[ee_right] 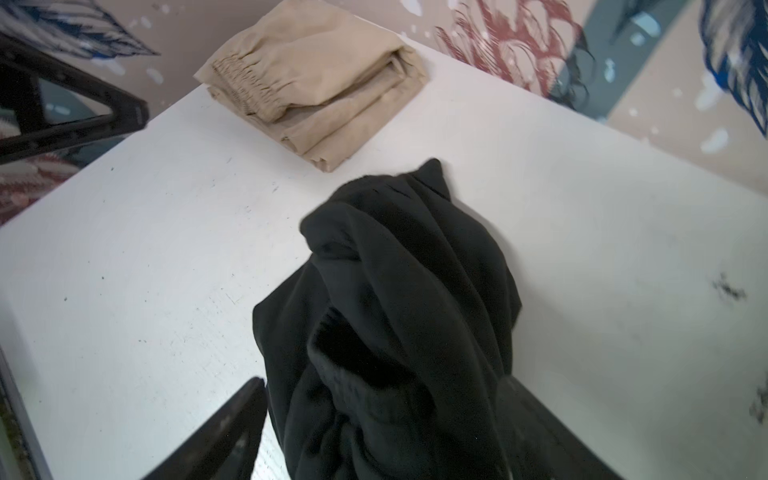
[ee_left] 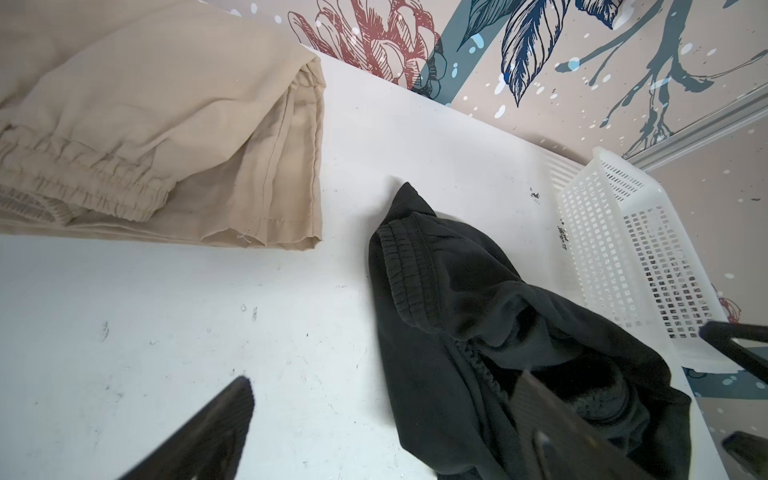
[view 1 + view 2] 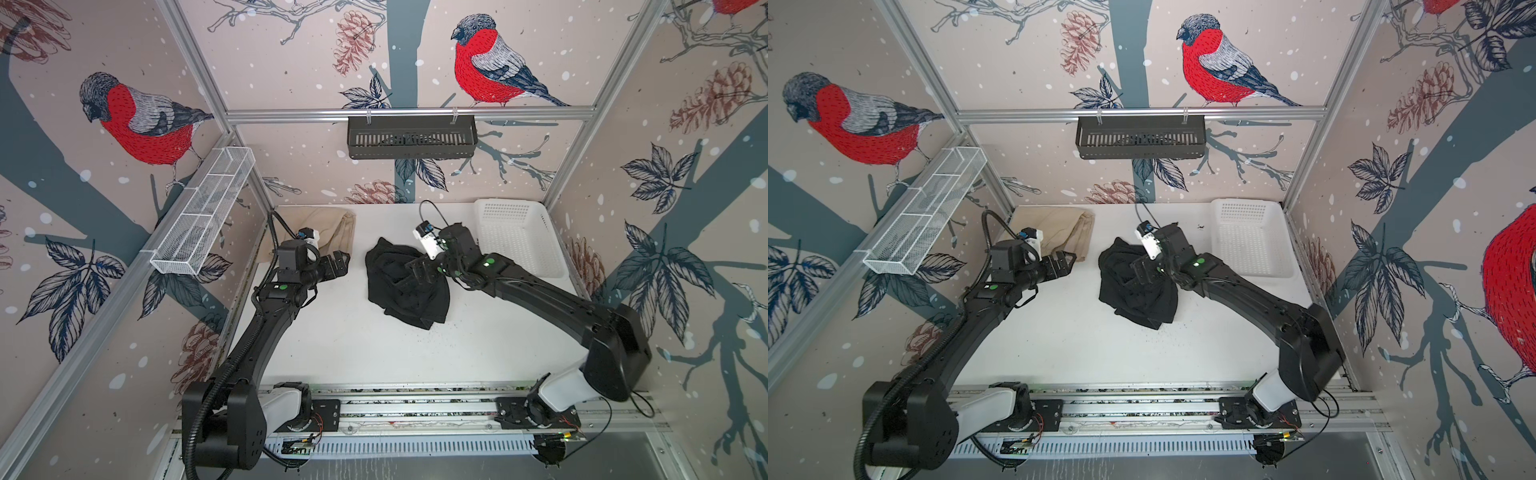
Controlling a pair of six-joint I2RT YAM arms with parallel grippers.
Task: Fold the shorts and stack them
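The crumpled black cloth shorts (image 3: 399, 291) lie in a heap near the middle of the white surface (image 3: 374, 357). The heap's long axis runs roughly from the far edge back toward the robot, slightly slanted. The right pincer (image 3: 417, 272) sits directly over the far half of the heap. In the right wrist view its jaws stand wide apart, with bunched cloth between them and nothing clamped.

The left pincer (image 3: 338, 264) is also spread wide and empty. It hovers to the left of the heap, apart from it and just beside the folded beige cloth shorts (image 3: 328, 226), which rest in the far left corner of the surface. The right arm is plainly the nearer one. Any spreading move would probably start there, with the left pincer reaching rightward for the heap's free side.

Both top views show the black pair only as a dark lump. The left wrist view shows its ribbed elastic waistband (image 2: 409, 282) at the end pointing toward the far wall, which is likely the edge worth taking. The right wrist view shows the beige pair's stacked layers and gathered waist. The white perforated plastic basket (image 3: 517, 239) stands empty at the far right.
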